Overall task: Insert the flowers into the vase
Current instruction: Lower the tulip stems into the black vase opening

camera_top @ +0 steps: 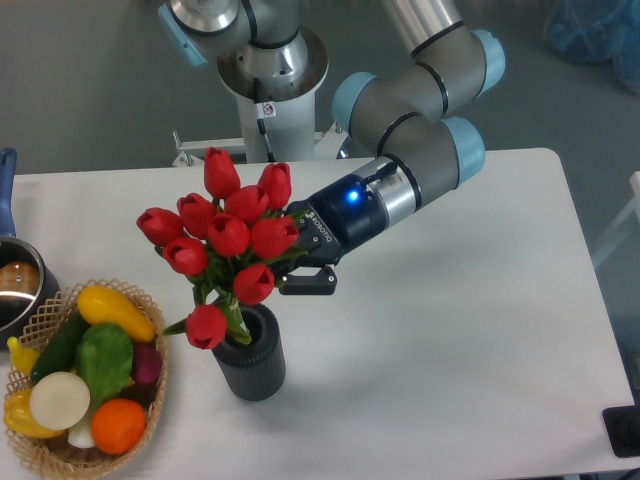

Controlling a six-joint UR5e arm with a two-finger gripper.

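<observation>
The flowers (228, 232), a bunch of red tulips with green stems and leaves, stand above the vase (250, 356) with their stems reaching down into its round opening. The vase is dark grey, ribbed and cylindrical, and stands upright on the white table. My gripper (290, 255) comes in from the right, just above the vase, and is shut on the bunch's stems behind the blooms. The blooms hide the fingertips and the upper stems. One low tulip hangs over the vase's left rim.
A wicker basket (52, 455) of vegetables sits at the front left corner. A metal pot (18, 285) with a blue handle is cut off by the left edge. The robot base (270, 70) stands behind the table.
</observation>
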